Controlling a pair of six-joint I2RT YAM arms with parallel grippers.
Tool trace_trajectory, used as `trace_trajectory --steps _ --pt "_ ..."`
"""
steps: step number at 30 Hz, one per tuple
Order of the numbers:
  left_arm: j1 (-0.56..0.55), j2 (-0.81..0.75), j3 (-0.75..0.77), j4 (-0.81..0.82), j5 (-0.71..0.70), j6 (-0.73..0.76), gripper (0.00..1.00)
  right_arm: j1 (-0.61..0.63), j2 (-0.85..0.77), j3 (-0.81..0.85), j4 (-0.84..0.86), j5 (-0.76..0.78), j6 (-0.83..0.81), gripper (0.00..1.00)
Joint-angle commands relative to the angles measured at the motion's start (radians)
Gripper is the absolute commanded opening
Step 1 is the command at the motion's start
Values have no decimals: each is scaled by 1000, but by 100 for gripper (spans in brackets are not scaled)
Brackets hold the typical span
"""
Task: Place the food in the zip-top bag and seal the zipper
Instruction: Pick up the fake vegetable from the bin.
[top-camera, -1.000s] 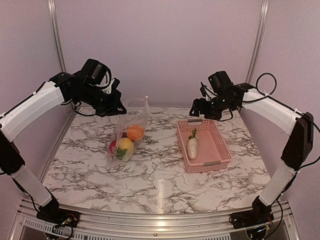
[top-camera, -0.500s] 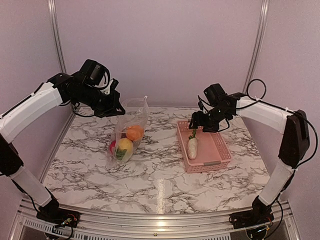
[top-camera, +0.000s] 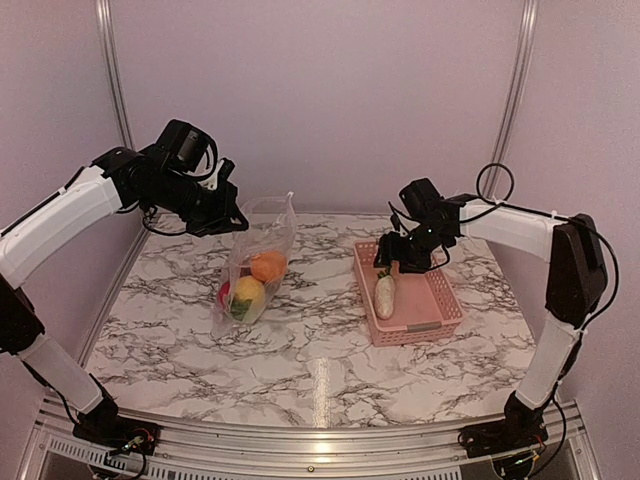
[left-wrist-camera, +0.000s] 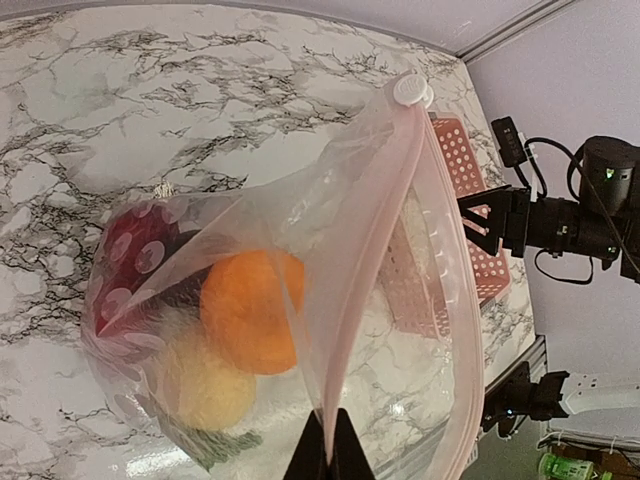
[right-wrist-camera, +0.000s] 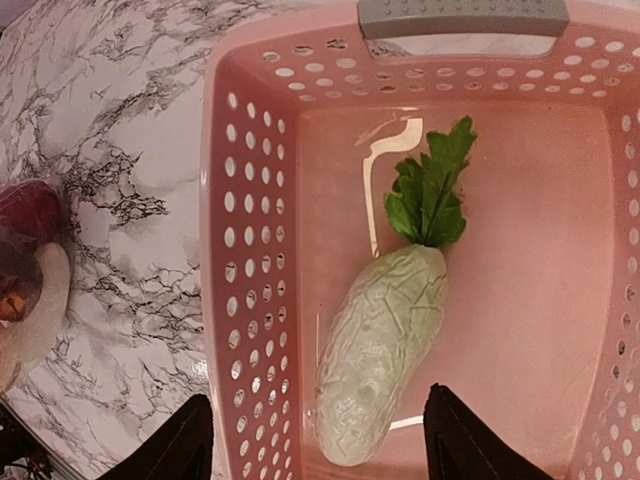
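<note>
Over the marbled tabletop (top-camera: 320, 350), the right hand (top-camera: 393, 262) is dropping, jaws apart, into the basket (top-camera: 445, 318) around the remaining radish (right-wrist-camera: 385, 340), so the final pick is starting. Left of the basket, the left hand (left-wrist-camera: 325, 460) is pinching the bag (top-camera: 255, 255) open, fruit (top-camera: 268, 265) inside.

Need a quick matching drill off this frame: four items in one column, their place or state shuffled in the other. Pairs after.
Column A
1. white radish
2. orange fruit
3. left gripper
4. right gripper

Column B
a. shut on the mouth edge of the zip-top bag
b. lying in the pink basket
c. inside the zip-top bag
d. open, above the pink basket

Pairs: 1-b, 2-c, 3-a, 4-d
</note>
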Motion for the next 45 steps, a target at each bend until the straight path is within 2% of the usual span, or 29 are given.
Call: trace_trajectory --steps 1,14,29,33,36,45 --pt "5 -27 -15 -10 -14 -3 0 -9 33 -7 26 6 -4 68" --pt "5 -18 -10 -10 -16 7 0 -29 98 -5 32 21 -19 67" --pt "7 -7 -2 -12 -8 13 0 -75 218 36 42 -37 -27 67" --pt "7 -9 -5 -13 -9 10 0 -79 239 33 70 -74 -9 62" --pt "7 -13 -7 -13 -7 8 0 -79 242 36 81 -90 2 53" --pt "7 0 2 -13 3 8 0 -79 173 31 78 -45 -8 45"
